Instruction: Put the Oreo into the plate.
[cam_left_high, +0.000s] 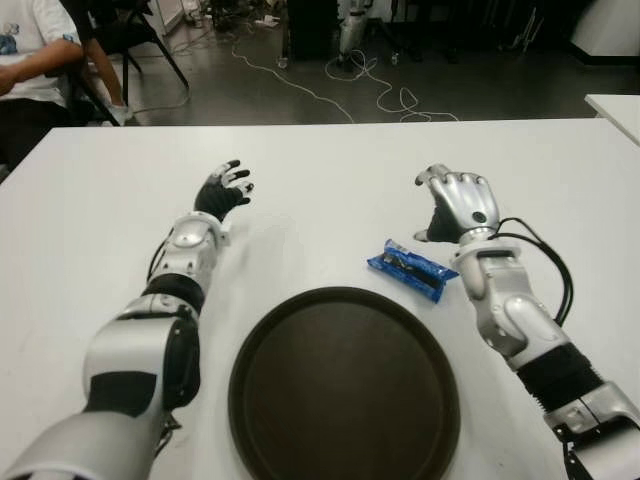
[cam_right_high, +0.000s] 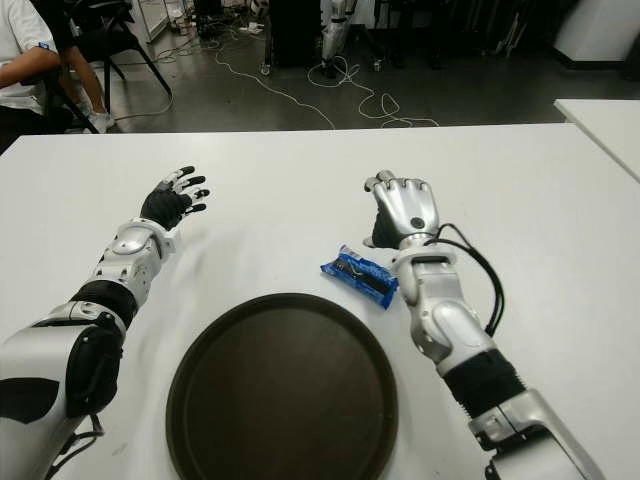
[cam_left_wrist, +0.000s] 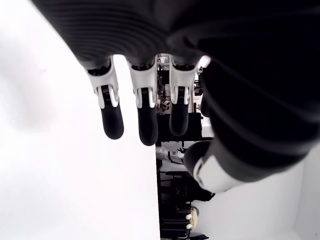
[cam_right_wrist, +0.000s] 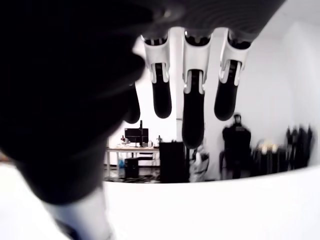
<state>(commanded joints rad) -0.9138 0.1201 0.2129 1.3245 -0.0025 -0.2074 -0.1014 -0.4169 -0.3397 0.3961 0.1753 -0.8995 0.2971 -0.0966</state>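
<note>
A blue Oreo packet (cam_left_high: 412, 269) lies flat on the white table (cam_left_high: 320, 170), just beyond the right rim of a round dark brown plate (cam_left_high: 344, 384). My right hand (cam_left_high: 455, 203) hovers a little behind and to the right of the packet, fingers relaxed and holding nothing; its wrist view shows its fingers (cam_right_wrist: 193, 107) extended with empty space below. My left hand (cam_left_high: 224, 190) is far to the left of the packet, fingers spread and empty, as its fingers (cam_left_wrist: 141, 110) show in the left wrist view.
A black cable (cam_left_high: 545, 255) loops beside my right forearm. A seated person (cam_left_high: 30, 60) is past the table's far left corner. Cables (cam_left_high: 330, 80) trail on the floor beyond the far edge. Another white table (cam_left_high: 615, 105) stands at the far right.
</note>
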